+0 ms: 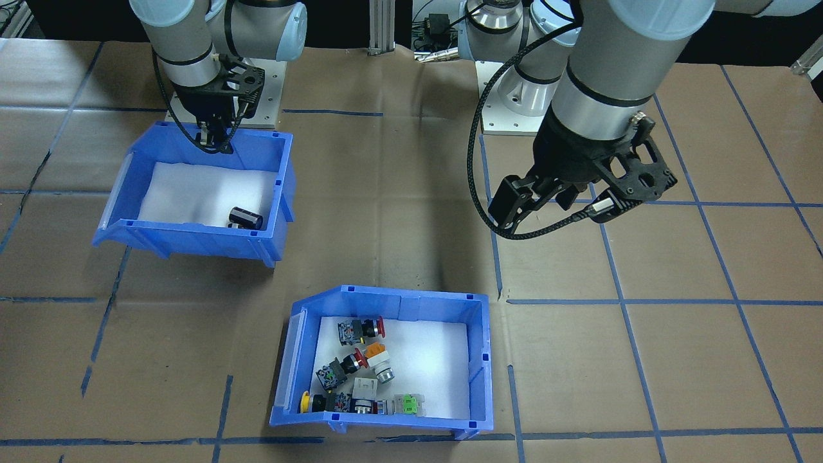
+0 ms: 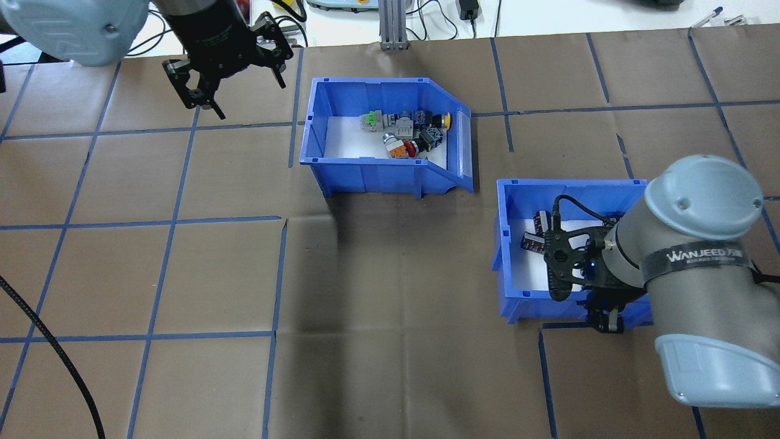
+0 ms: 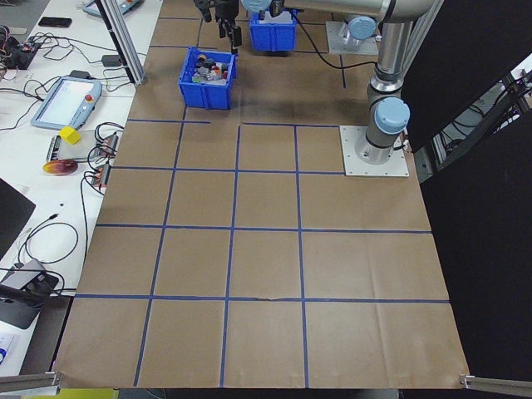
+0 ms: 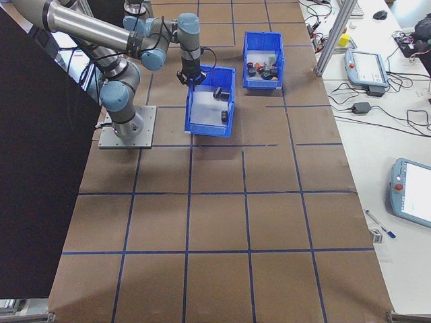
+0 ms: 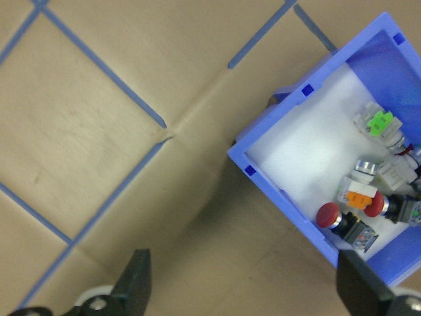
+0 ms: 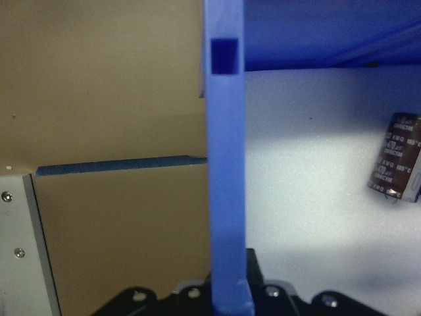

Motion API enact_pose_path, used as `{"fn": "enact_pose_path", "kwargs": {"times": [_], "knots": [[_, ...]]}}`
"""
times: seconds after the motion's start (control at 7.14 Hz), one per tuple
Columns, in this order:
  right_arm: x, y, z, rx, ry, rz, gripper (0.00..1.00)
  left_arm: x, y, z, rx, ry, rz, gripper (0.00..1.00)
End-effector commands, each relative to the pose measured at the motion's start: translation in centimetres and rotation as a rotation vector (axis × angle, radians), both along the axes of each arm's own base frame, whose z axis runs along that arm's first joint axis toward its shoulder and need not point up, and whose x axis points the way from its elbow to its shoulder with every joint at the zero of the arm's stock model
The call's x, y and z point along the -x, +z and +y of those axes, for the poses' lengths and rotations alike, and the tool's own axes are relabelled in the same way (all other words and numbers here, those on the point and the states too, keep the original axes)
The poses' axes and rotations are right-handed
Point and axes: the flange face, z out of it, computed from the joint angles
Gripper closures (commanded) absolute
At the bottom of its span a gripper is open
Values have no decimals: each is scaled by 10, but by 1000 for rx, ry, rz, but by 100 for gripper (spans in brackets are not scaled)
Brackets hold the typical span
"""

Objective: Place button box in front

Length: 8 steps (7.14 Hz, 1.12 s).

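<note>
The button box [image 1: 411,305], a blue bin with white foam and several red, orange, green and yellow push-buttons [image 1: 360,370], rests on the table at the side far from the robot, also shown from overhead [image 2: 365,174]. My left gripper [image 1: 533,202] hangs open above bare table beside it, holding nothing; the left wrist view catches the box's corner [image 5: 263,168] off to the right of the spread fingers. My right gripper [image 1: 217,140] is shut on the near wall of the second blue bin [image 1: 193,235], and that wall [image 6: 223,164] runs straight into the gripper in the right wrist view.
The second bin holds dark cylindrical capacitors [image 1: 244,218] on foam [image 6: 316,197] and stands close to the right arm's base plate [image 1: 270,96]. Brown paper with blue tape lines [image 2: 170,219] covers the table. Cables and teach pendants [image 4: 367,67] lie on benches beyond the edges.
</note>
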Motion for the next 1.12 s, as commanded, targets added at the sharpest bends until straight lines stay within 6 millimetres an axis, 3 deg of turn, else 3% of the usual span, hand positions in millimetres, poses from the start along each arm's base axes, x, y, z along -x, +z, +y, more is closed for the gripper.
{"fn": "enact_pose_path", "kwargs": {"times": [0.0,0.28,0.56,0.7,0.84,0.98], "knots": [[-44,-2,18,11,0,2,93,-13,25,18,41,-318,-23,1],[-90,-2,33,52,-20,-34,93,-12,27,22,45,-325,-21,1],[-145,-18,45,96,13,-56,93,-10,26,13,46,-337,-16,1],[-172,-28,50,107,44,-67,93,-11,36,20,57,-335,-20,1],[-193,-37,53,110,71,-68,93,-12,44,23,77,-333,-26,1],[-201,-44,54,104,85,-56,93,-13,44,22,83,-332,-28,1]]}}
